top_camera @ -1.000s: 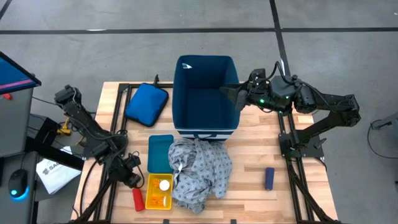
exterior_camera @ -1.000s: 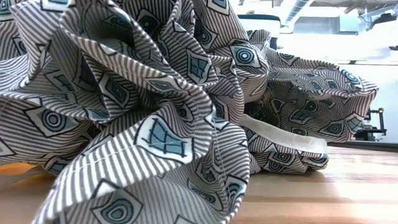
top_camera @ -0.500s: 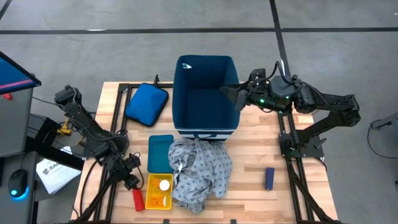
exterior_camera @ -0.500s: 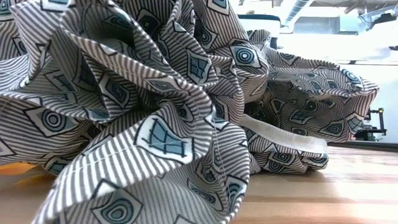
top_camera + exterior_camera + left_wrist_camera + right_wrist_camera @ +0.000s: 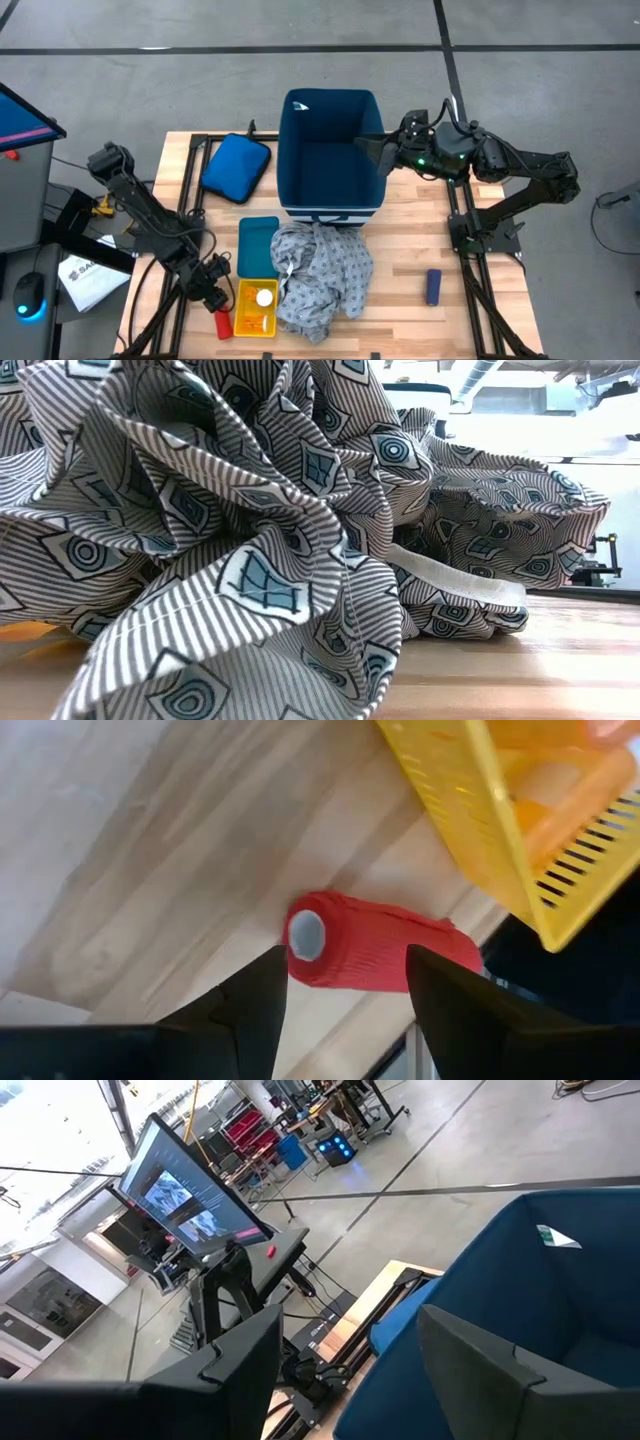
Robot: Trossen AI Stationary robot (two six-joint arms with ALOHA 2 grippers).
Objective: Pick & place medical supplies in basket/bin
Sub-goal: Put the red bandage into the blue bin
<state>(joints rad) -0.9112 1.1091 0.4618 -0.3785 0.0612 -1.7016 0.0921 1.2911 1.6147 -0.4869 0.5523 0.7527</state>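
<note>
A red cylinder (image 5: 380,955) lies on its side on the table at the near left (image 5: 222,322), beside a yellow basket (image 5: 241,318). My left gripper (image 5: 340,980) hangs open just above the cylinder (image 5: 214,299), one finger toward each of its ends. The grey patterned gown (image 5: 320,275) lies crumpled on the table in front of the navy-blue bin (image 5: 330,155) and fills the low view (image 5: 250,540). A dark-blue cylinder (image 5: 432,286) lies at the near right. My right gripper (image 5: 370,150) waits open over the bin's right rim.
The yellow basket (image 5: 500,810) holds orange pill bottles (image 5: 252,320) and a white-capped bottle (image 5: 263,297). A teal tray (image 5: 257,243) lies behind it. A flat blue pouch (image 5: 237,167) sits at the far left. The table's near-left edge is close to the red cylinder.
My left gripper has come down and moved toward the table's near edge, closing in on the red cylinder. The cylinder and the gown have stayed where they were.
</note>
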